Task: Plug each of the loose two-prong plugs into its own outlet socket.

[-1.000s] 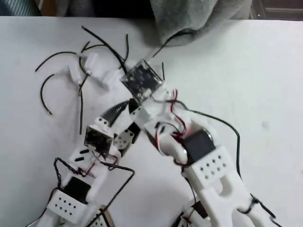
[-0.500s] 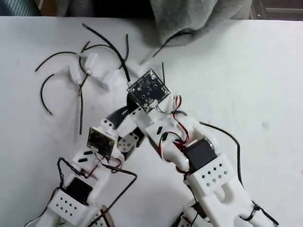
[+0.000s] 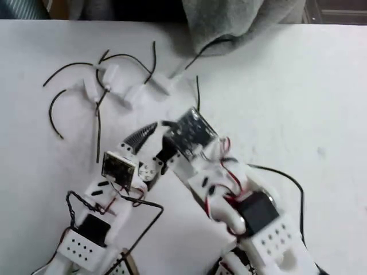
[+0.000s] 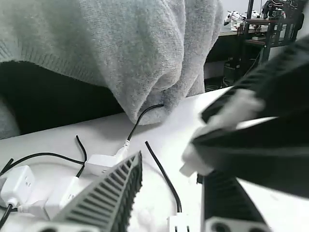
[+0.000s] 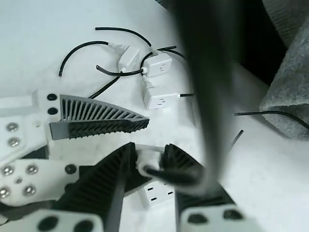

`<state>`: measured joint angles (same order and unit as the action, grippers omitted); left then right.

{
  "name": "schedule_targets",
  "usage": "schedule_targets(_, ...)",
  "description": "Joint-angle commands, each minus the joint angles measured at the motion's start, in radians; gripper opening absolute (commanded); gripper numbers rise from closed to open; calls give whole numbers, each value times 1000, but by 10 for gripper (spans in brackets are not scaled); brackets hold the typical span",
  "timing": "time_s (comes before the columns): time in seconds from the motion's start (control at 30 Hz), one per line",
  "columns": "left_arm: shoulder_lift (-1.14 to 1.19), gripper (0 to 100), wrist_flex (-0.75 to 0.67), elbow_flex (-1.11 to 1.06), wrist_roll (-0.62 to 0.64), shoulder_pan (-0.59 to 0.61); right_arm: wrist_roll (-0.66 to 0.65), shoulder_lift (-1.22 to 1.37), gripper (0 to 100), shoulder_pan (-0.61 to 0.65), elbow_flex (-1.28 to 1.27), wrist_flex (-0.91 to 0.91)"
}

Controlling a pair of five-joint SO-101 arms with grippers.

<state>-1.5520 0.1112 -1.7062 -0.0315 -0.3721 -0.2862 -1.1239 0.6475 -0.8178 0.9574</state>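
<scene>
Two white robot arms are leaning in from the near edge of a white table, and their grippers are sitting close together near its middle. The right gripper is pinching a small white two-prong plug on a black cord between its narrowed black ribbed fingers, holding it well above a white outlet block that is lying on the table. The left gripper is waiting just beside it with its ribbed fingers about half open and gripping nothing.

Towards the far left corner, a cluster of white outlet blocks and plugs with short black cords is lying well apart from both grippers. Some pairs there are already joined. A grey knitted cloth is draping over the far edge, with the end of one cord lying over its edge.

The job appears to be partly done. The held plug is not yet looking seated in its socket.
</scene>
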Motion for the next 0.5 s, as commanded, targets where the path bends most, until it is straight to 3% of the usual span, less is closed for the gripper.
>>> schedule_targets(0.0, -24, 196, -9, 11, 8, 31, -28, -119, 20, 2, -20, 61)
schedule_targets(0.47, -24, 196, -9, 11, 8, 31, -32, -205, 19, 1, -112, 79)
